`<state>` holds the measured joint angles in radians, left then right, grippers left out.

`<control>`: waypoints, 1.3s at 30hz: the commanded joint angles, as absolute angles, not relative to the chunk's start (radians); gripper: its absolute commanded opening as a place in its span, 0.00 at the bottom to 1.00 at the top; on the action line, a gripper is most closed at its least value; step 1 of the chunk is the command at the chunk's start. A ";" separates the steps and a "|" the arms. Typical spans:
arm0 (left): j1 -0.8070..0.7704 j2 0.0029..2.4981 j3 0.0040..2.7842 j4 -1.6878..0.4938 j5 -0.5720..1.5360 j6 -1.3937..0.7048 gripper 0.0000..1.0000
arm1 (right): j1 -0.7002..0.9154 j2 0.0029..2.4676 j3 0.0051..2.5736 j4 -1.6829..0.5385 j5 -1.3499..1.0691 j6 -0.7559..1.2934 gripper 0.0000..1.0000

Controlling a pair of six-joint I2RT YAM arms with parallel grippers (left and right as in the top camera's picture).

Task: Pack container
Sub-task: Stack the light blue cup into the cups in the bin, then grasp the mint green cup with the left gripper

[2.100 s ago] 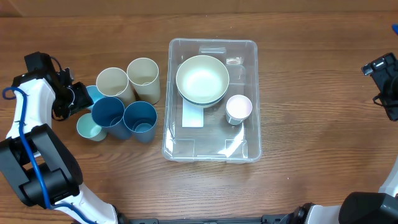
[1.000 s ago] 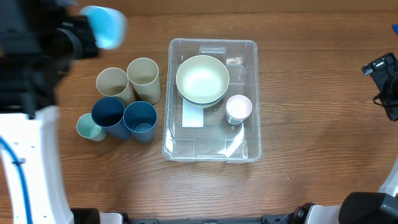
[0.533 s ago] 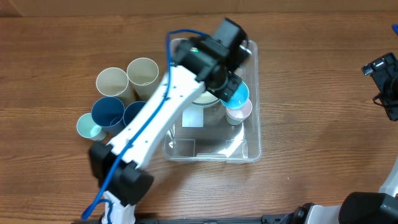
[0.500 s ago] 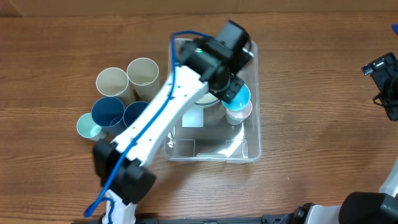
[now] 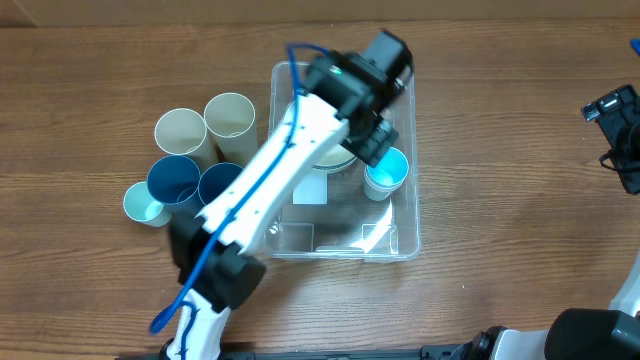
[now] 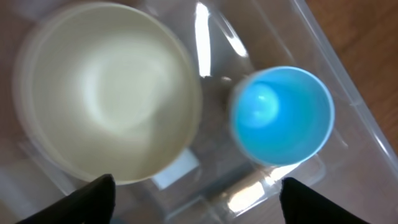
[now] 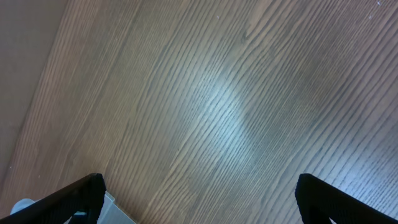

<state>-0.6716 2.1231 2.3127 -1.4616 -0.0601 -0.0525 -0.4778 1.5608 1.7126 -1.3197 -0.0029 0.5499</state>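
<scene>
Spanning every view, a brown wood-grain table (image 5: 500, 150) bears the clear container (image 5: 340, 238).

From overhead, the white left arm (image 5: 270, 190) crosses the large clear plastic rectangular container (image 5: 400, 240). It covers most of the round cream bowl (image 5: 338, 160) inside, part of the white label (image 5: 315, 190), and one side of a dark blue cup (image 5: 215, 178) on the bench (image 5: 500, 250). The left hand (image 6: 202, 200) shows in its own blurred wrist view only as two dark fingertips (image 6: 93, 199), cut by the bottom edge. The right hand (image 7: 199, 199) likewise shows just two tips. A small pale thing (image 7: 18, 205) in that picture's lower left corner is cut off, and we cannot tell what it is.
</scene>
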 commanded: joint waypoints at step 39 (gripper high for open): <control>0.515 1.754 1.293 -1.151 0.101 -0.350 0.84 | -0.481 1.561 1.716 -1.315 -0.002 0.554 1.00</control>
